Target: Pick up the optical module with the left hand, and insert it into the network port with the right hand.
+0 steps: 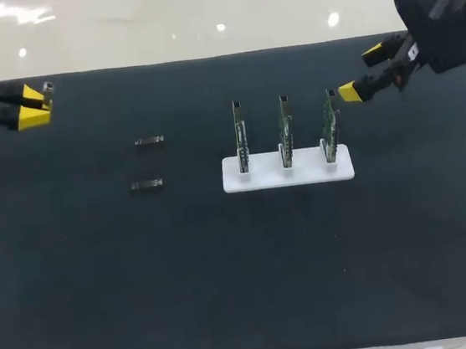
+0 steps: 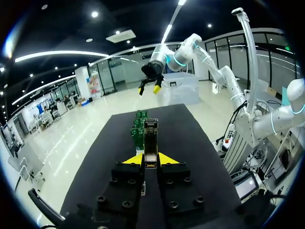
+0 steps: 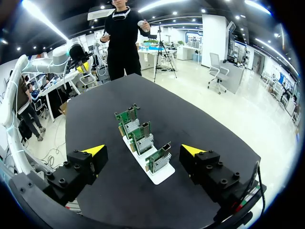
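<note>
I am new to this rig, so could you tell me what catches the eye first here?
Three green cards stand upright in a white stand mid-table, the open right gripper beside them. The left gripper at the far left holds an optical module.

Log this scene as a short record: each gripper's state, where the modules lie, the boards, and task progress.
left gripper: shut on an optical module, at the table's back-left corner
right gripper: open, empty, near the rightmost board
spare modules: two, lying on the black mat left of the stand, at and
stand: white, holds three upright circuit boards
insertion: not yet done
</note>
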`<state>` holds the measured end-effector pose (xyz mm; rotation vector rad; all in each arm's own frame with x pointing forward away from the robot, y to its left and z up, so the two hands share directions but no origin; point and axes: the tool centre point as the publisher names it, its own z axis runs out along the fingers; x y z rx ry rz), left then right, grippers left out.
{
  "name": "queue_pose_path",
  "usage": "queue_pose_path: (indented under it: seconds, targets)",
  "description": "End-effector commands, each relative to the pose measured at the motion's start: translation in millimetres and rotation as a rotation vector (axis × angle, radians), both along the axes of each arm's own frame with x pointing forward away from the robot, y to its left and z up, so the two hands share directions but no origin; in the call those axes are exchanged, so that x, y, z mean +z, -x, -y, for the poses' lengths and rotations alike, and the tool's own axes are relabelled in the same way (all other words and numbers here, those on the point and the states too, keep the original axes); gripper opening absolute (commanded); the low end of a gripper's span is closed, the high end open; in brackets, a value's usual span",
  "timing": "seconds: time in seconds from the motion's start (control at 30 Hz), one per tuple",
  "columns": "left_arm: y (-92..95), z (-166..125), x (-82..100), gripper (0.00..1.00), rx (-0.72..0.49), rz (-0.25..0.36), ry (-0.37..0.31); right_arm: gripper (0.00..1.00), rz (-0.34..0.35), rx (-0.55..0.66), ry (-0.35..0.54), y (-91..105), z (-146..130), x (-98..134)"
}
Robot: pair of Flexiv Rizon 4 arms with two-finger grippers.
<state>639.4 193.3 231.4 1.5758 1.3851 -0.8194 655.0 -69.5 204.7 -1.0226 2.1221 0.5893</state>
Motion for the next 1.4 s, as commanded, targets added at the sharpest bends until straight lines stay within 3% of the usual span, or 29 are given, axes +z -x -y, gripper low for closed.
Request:
queue_pose_path:
  seconds: [0.03,0.4,0.43,0.47,0.8,0.93,1.4]
  targets:
    - [4.7,-1.3,-2.9,0.00,0.002,0.010,0.072,1.00,0.001,0.001,-0.002,0.1,0.2,-0.3]
    - [4.7,-1.3,-2.9,0.00,0.002,0.010,0.072,1.00,0.001,0.001,-0.002,0.1,0.2,-0.3]
    - [4.9,1.3,-6.5,0.00,-0.024,0.039,0.036,1.00,0.001,0.001,-0.002,0.1,0.2,-0.3]
    - [3.6,3.4,-7.7,0.00,-0.043,0.045,0.041,1.00,0.001,0.001,-0.002,0.1,0.2,-0.3]
    - [-11.6,44.6,-18.5,0.00,-0.096,0.020,0.222,1.00,0.001,0.001,-0.002,0.1,0.2,-0.3]
    - [-15.8,65.4,-24.2,0.00,-0.120,-0.029,0.237,1.00,0.001,0.001,-0.002,0.1,0.2,-0.3]
    - [-33.1,142.2,-37.2,0.00,-0.146,-0.075,0.286,1.00,0.001,0.001,-0.002,0.1,0.2,-0.3]
